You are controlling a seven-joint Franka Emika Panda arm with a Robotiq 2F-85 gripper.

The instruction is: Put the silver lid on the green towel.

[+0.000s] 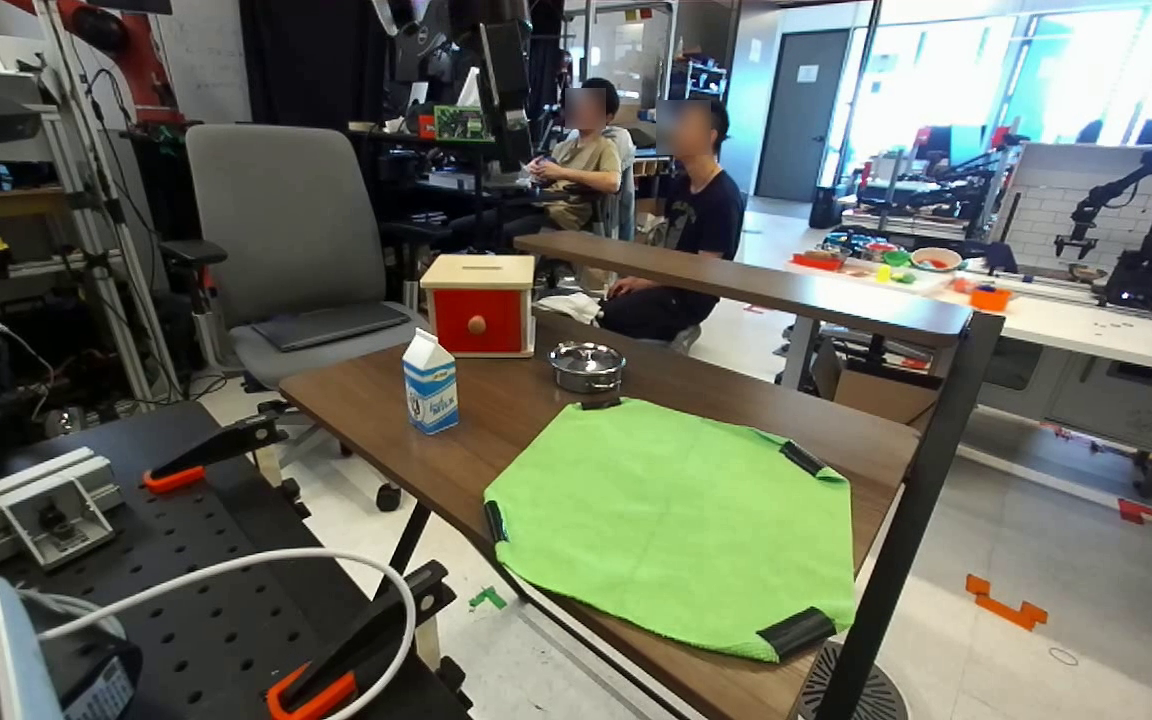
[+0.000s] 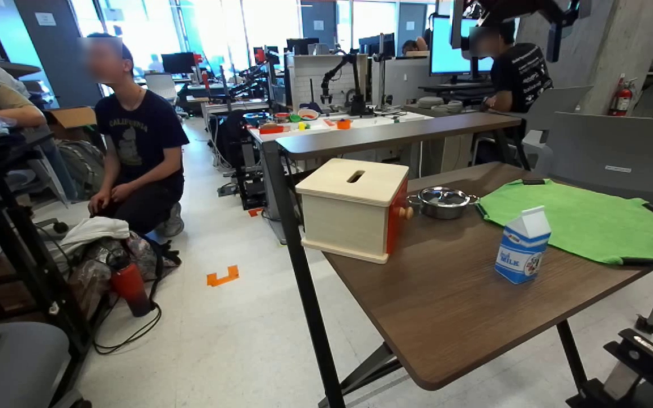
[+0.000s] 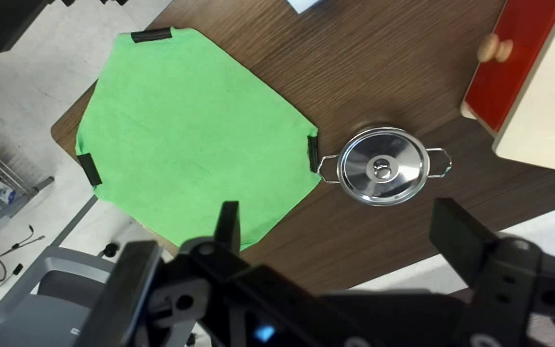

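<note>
Lime green is filling one end of the counter (image 1: 506, 400), where the green towel (image 1: 671, 520) is lying spread with black strips (image 3: 312, 154) at its corners. The silver lid (image 3: 382, 166) is resting on the silver pot (image 2: 444, 212), just beside the towel, and is catching bright reflections. A milk carton (image 2: 523, 246) and a red-fronted wooden box (image 2: 349, 212) are standing upright nearby. In the wrist view, the fingers (image 3: 458, 233) are standing wide apart.
</note>
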